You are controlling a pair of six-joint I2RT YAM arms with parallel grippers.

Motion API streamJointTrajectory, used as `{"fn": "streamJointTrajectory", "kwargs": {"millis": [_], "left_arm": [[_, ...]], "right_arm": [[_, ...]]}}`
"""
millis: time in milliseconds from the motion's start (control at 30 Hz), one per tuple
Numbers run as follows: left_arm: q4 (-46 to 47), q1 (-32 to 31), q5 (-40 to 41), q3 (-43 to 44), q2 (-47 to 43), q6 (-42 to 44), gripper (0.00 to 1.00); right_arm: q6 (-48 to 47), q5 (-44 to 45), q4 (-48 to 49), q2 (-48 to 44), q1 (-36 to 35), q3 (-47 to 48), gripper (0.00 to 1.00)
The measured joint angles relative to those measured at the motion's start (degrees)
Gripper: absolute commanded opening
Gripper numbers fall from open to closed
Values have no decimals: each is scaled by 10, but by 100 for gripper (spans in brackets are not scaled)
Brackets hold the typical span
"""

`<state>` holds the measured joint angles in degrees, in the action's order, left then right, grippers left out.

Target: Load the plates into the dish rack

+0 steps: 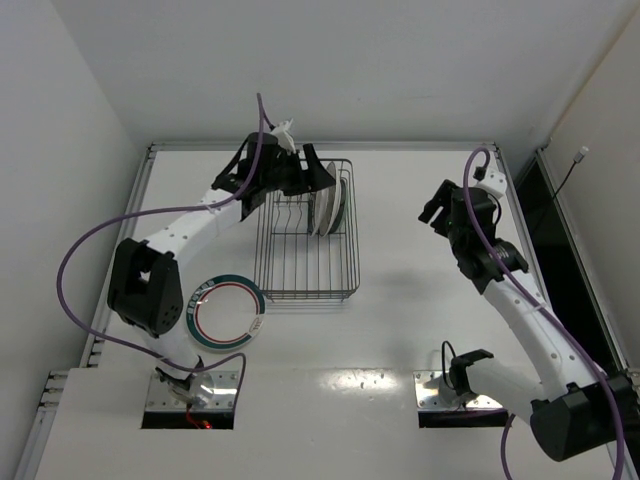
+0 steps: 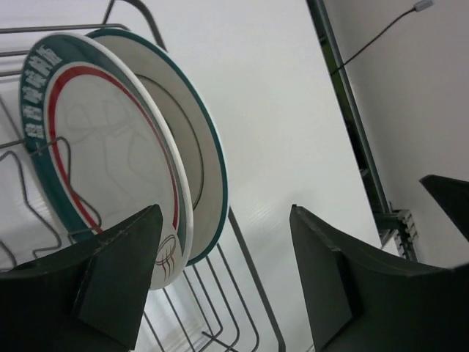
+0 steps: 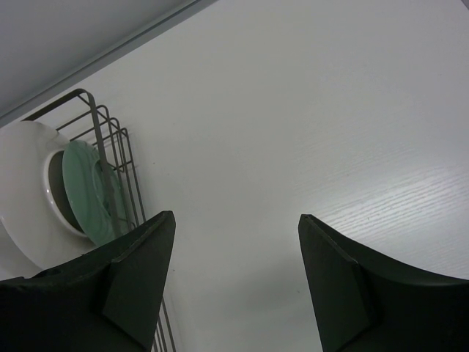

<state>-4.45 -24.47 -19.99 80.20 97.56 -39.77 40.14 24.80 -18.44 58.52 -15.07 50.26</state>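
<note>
Purple cable [image 1: 66, 262] loops off the L arm [image 1: 190, 228], well left of the dish rack [image 1: 306, 297]. Just beside the rack's near-left corner, one green-rimmed plate [image 1: 228, 312] w/ a red ring lies flat on the white table [image 1: 400, 330]; the arm's elbow is just left of it. Left gripper [image 1: 322, 178] hangs over the rack's far end, fingers spread apart w/ nothing betw. them, near the racked plates. In the wrist view it is not touching them. The rack holds 3 plates upright at its far-right end, close together. The front plate [image 2: 110, 158], green rim + red ring, faces the left gripper. The rear plate [image 2: 212, 169], pale w/ a dark edge, stands right behind it. Well right of the rack, the right gripper [image 1: 437, 212] hovers above the table, fingers wide apart, holding nothing. From its wrist view the rack's side wires stand in front of only the green plate's back.
</note>
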Motion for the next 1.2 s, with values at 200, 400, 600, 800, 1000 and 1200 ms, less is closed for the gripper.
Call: {"fn": "streamJointTrajectory", "kwargs": {"millis": [200, 400, 600, 800, 1000, 1200], "left_arm": [[-136, 0, 131, 36, -49, 57, 72], [-296, 31, 332, -16, -219, -3, 78], [-457, 51, 417, -158, -354, -121, 24], [-486, 74, 379, -309, -360, -176, 0], [-437, 115, 315, -351, -286, -188, 0], [-374, 146, 293, -351, -174, -184, 0]], "right_arm": [[0, 0, 0, -7, 0, 0, 65], [0, -5, 0, -9, 0, 0, 65], [2, -16, 0, -9, 0, 0, 65], [4, -28, 4, -9, 0, -6, 65], [4, -29, 4, -10, 0, -7, 65], [4, -28, 4, -13, 4, -7, 65]]}}
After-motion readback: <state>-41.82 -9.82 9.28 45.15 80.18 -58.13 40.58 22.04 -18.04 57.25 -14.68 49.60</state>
